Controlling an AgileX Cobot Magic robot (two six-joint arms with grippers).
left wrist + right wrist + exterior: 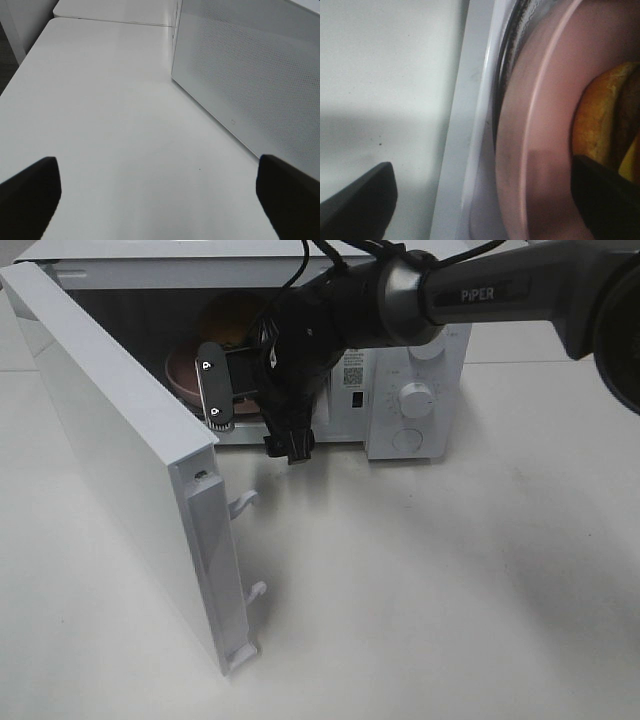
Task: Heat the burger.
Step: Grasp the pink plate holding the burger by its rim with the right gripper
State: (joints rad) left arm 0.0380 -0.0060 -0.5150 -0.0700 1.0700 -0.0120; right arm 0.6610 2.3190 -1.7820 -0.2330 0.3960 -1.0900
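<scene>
White microwave (415,390) stood at the back of the white worktop (450,580), its door (120,460) swung wide open toward the camera's left. Inside the cavity sat the burger (232,322) on a pink plate (185,375); only the golden-brown bun top showed in the high view, rest hidden behind the arm. Right arm (480,290) reached across from the right, with the right gripper (225,385) at the microwave opening, just in front of the plate. One silver finger plate with two screws was visible there.

Right wrist view: plate filled about the right half of the shot, burger edge (595,125) orange-yellow and blurred at the side. Right fingers (360,205) stood spread apart, one over the worktop side, the other over the plate; nothing gripped between them. Contact with the plate rim could not be judged, probably just clear.

Left wrist view: left gripper (155,200) hovered over bare worktop beside the outer face of the open door (250,75), perforated pattern visible. Left fingers (30,195) were wide apart, empty.

Control dial (416,400) on the microwave panel was visible right of the arm.
</scene>
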